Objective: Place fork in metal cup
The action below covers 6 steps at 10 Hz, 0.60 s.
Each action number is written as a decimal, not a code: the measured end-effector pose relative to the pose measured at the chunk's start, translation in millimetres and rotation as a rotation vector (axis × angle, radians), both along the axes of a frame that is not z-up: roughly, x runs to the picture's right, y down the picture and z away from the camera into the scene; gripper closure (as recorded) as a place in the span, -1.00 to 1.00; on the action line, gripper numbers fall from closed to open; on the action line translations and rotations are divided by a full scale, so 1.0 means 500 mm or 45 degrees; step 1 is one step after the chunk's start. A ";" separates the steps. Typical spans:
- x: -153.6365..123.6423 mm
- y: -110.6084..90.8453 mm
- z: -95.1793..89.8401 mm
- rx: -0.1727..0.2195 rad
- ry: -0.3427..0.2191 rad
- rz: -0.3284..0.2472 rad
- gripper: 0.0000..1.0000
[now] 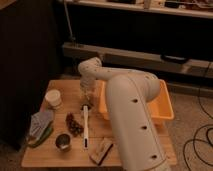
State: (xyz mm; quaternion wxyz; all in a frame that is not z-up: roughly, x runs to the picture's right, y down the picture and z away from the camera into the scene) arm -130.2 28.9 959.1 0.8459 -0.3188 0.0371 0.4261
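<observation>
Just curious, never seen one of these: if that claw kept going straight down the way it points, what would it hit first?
Probably the fork lying on the wooden table; the open gripper hangs just above it, though depth is hard to judge.

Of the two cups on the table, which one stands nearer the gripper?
The white paper cup at the table's back left. The gripper hangs just right of it, jaws open, while the metal cup sits further off near the front edge.
</observation>
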 end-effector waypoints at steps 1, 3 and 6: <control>0.001 0.003 0.002 -0.006 0.002 -0.002 -0.30; 0.001 0.007 0.004 -0.010 0.003 -0.002 -0.30; 0.002 0.015 0.011 -0.015 0.007 0.001 -0.30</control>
